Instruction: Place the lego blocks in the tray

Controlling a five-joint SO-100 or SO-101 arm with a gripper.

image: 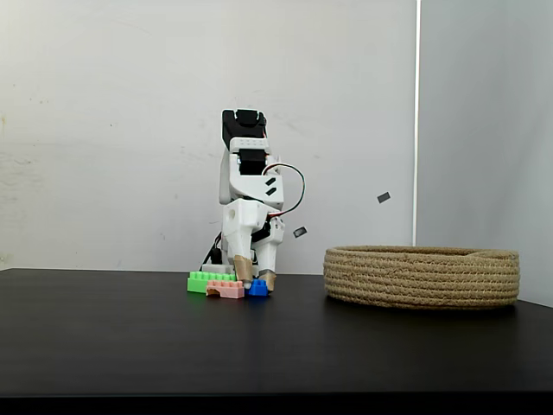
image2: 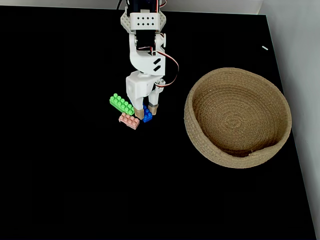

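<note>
Gripper (image2: 146, 113): lowered to the table, jaws a little apart, straddling the blue brick (image2: 147, 116); firm grip not confirmed. Pink brick (image2: 129, 121) at its 8 o'clock, green brick (image2: 122, 104) at 10 o'clock, long axis diagonal. Basket (image2: 280, 142) empty, at 3 o'clock, well apart.

Green brick (image2: 122, 104), pink arch (image2: 129, 121), blue brick (image2: 146, 115) (perhaps darker), tan tray (image2: 238, 155)
</note>
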